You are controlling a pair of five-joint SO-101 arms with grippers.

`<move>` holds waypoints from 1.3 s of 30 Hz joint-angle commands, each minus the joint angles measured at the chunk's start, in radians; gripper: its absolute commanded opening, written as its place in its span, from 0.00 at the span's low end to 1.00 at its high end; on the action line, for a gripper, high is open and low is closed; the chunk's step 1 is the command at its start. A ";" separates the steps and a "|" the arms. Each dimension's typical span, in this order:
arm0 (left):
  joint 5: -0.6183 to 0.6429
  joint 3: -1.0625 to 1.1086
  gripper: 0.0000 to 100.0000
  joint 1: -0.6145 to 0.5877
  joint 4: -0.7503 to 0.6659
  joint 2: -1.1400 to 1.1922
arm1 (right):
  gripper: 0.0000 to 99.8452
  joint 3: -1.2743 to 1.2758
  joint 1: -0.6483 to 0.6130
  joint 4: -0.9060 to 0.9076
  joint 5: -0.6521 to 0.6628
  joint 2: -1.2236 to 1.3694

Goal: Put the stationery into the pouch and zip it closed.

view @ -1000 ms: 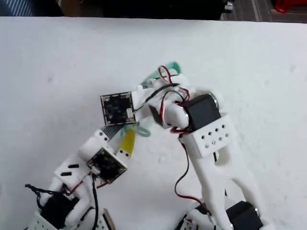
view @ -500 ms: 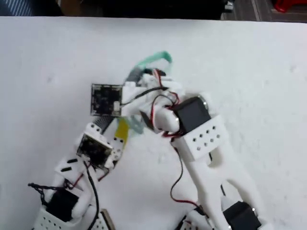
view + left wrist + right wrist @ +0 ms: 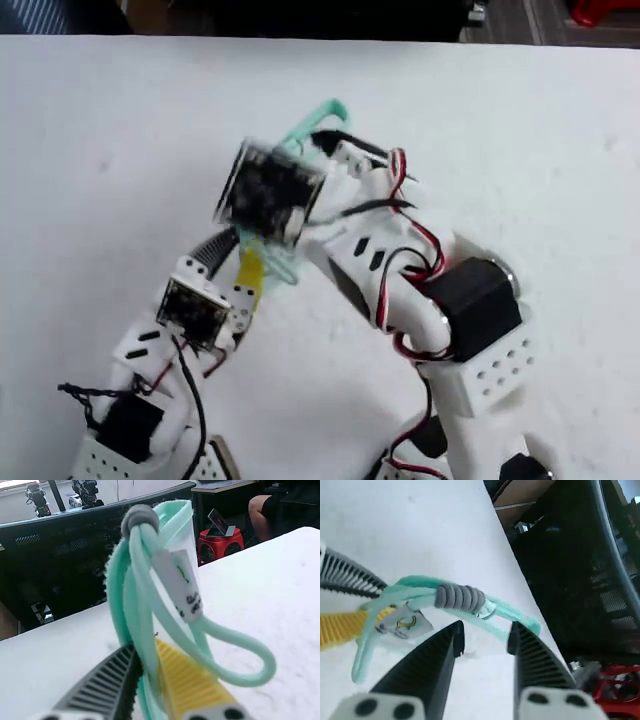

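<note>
Pouch [image 3: 131, 595], mint green, pinched edge-on in the left jaws: ribbed grey jaw on one side, yellow jaw on the other, both tight against the fabric. Grey ribbed zip pull [image 3: 460, 599] at the far end of the pouch, away from that grip. Small white tag [image 3: 177, 587] hanging off the zip edge partway along, mark on it not legible. Green carry loop [image 3: 240, 666] bulging out sideways past the yellow jaw. As for the right jaws: black, ribbed on the inner faces, standing apart, nothing gripped. Tips just short of the zip pull, one to either side of the thin green strip beside it; touching it or not, not discernible. High view: left arm [image 3: 150, 350] entering from the near left corner, right arm [image 3: 470, 320] from the near right, both bent in over the middle of the white counter [image 3: 540, 150]. Pouch between the two, partly hidden under the right arm's camera board [image 3: 265, 192], with a green curl visible beyond the board and another green bit beside the yellow jaw. Pouch resting on the counter or lifted clear: no telling. Zip open or closed: no telling either. Red and black wires [image 3: 398, 168] looped along the right arm. Behind the counter, long black panel with perforated patches and red stool [image 3: 220, 542].
</note>
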 commanded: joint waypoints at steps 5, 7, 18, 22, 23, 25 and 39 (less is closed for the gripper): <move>0.011 0.018 0.02 -0.004 -0.026 -0.002 | 0.11 -0.035 -0.010 -0.076 -0.454 -0.018; 0.011 0.018 0.02 -0.004 -0.026 -0.002 | 0.17 -0.035 -0.028 -0.071 -0.540 0.001; 0.005 0.028 0.02 -0.002 -0.025 -0.002 | 0.34 -0.255 -0.182 0.071 -0.847 0.252; 0.003 0.028 0.02 -0.002 -0.025 -0.002 | 0.34 -0.420 -0.127 0.203 -0.911 0.397; 0.003 0.028 0.02 -0.004 -0.025 -0.002 | 0.34 -0.466 -0.111 0.236 -0.921 0.429; 0.003 0.028 0.02 -0.004 -0.025 -0.002 | 0.34 -0.545 -0.091 0.295 -0.924 0.483; 0.002 0.026 0.03 -0.002 -0.025 -0.002 | 0.02 -0.601 -0.087 0.272 -0.790 0.535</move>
